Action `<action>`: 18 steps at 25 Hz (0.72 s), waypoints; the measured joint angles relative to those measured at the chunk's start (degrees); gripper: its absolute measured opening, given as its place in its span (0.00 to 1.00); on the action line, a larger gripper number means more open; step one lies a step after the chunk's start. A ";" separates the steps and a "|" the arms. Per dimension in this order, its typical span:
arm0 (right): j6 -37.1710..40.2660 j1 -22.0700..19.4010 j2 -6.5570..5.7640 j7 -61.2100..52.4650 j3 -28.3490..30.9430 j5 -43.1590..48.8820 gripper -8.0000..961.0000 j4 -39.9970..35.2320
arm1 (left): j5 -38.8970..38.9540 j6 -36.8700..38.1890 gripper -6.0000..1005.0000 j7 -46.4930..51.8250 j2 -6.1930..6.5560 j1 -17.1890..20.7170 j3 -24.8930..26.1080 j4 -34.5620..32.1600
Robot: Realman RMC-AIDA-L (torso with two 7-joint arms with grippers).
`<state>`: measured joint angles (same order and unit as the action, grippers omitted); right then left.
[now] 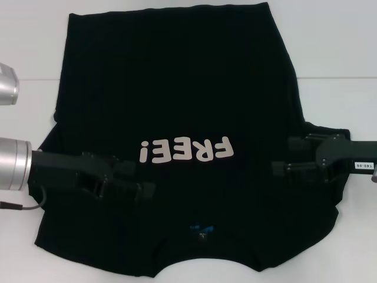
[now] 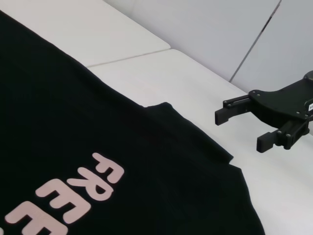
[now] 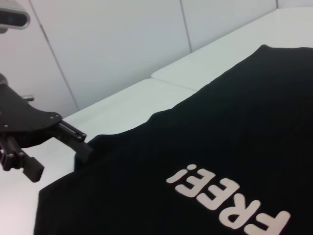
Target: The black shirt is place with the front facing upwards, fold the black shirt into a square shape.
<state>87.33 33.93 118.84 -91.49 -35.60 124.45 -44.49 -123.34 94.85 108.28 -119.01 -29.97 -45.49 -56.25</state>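
The black shirt point(image 1: 177, 118) lies flat and face up on the white tabletop point(image 1: 336, 47), filling most of the head view. Its collar sits at the bottom centre of the frame, its hem runs along the top, and the pale "FREE!" lettering point(image 1: 186, 150) reads upside down in the middle. No fold is visible, so the task looks to be at its very start: both arms are placed for the first fold, probably bringing the sleeves or sides inward.

The left gripper point(image 1: 144, 190) reaches in from the left edge of the head view, low down, pointing toward the centre just below the lettering. In the right wrist view it appears at the left edge point(image 3: 61, 149) with its fingers spread apart and nothing between them, hovering at the shirt's sleeve edge.

The right gripper point(image 1: 278, 171) comes in from the right edge at middle height, pointing inward over the sleeve area. The left wrist view shows it at the right side of the frame point(image 2: 239, 129), fingers parted and empty, above the shirt near its sleeve.

The next move, as I judge it, calls for each gripper to drop to the fabric edge near a sleeve or shoulder, pinch one layer, then lift and carry it toward the middle. The thin cloth may slip or bunch if the pinch is shallow.
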 joint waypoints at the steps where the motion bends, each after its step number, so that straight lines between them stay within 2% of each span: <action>1: -0.36 0.00 0.04 0.00 0.01 -0.08 0.98 -0.07 | -0.01 -0.19 0.90 0.09 0.01 0.00 0.09 0.00; 18: -1.48 0.26 0.25 0.16 -0.12 -1.05 0.98 0.35 | -0.06 -1.83 0.90 0.34 -0.10 0.13 -0.11 0.00</action>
<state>85.85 34.19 119.08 -91.33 -35.72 123.40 -44.14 -123.40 93.01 108.61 -119.12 -29.84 -45.60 -56.25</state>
